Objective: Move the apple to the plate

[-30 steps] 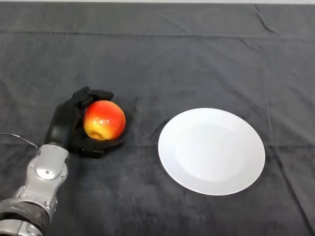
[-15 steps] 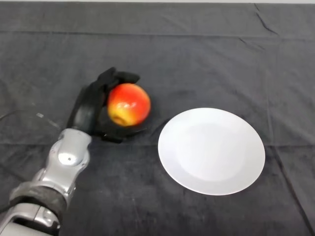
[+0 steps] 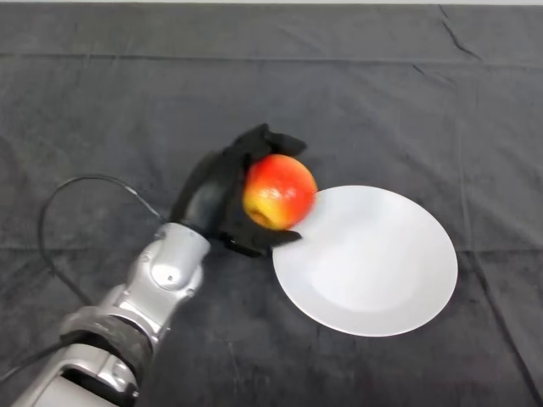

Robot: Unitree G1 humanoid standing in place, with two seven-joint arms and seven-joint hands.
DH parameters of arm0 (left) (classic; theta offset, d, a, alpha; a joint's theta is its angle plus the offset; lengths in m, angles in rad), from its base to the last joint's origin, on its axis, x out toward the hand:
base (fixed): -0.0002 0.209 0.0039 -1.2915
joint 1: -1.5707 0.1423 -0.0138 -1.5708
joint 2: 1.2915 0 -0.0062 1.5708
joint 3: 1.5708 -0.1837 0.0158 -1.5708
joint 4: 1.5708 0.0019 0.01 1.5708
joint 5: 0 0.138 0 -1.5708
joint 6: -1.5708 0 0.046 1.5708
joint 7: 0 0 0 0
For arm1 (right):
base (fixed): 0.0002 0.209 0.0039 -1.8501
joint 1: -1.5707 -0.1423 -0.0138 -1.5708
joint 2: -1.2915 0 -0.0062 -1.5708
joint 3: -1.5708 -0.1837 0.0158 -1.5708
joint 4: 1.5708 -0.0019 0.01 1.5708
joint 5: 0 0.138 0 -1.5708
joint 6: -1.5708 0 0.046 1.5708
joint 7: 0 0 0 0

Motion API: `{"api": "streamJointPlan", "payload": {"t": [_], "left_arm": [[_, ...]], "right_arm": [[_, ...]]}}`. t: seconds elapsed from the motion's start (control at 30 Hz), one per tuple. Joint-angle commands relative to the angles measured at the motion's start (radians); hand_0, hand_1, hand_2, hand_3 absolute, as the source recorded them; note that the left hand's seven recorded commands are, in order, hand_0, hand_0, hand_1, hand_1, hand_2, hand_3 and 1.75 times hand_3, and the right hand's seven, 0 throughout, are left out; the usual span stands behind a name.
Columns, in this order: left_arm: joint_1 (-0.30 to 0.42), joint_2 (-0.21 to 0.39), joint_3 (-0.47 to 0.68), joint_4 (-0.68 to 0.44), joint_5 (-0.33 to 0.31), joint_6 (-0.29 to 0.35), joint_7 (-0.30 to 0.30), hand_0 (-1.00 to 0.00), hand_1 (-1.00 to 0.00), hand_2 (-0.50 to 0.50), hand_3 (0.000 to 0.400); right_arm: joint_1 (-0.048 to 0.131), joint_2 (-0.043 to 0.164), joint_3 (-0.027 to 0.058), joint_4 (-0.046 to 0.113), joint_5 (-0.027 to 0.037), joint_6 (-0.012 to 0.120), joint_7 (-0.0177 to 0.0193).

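Black fingers of the left hand [image 3: 222, 185] are curling round the red-and-yellow apple [image 3: 279, 191], with fingers wrapping over its top and the thumb hooking beneath it. Held this way, the apple is sitting at the left rim of the white plate [image 3: 382, 271], overlapping that edge in the head view; whether it is touching the plate cannot be told. Underneath, the dark cloth [image 3: 356, 93] is covering the table.

A dark, creased cloth [image 3: 356, 93] covers the whole table under even light.
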Motion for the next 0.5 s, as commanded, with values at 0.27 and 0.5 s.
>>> {"api": "streamJointPlan", "payload": {"t": [0.27, 0.5], "left_arm": [[-0.092, -0.019, -0.141, -0.007, -0.020, 0.018, -0.012, -1.00, -1.00, 0.00, 0.400], [-0.096, -0.023, -0.234, -0.025, -0.053, 0.059, -0.043, -1.00, -1.00, 0.00, 0.400]], "right_arm": [[0.045, 0.035, 0.0131, 0.022, 0.0020, 0.011, -0.0027], [0.044, 0.035, 0.0133, 0.023, 0.0018, 0.010, -0.0030]]}}
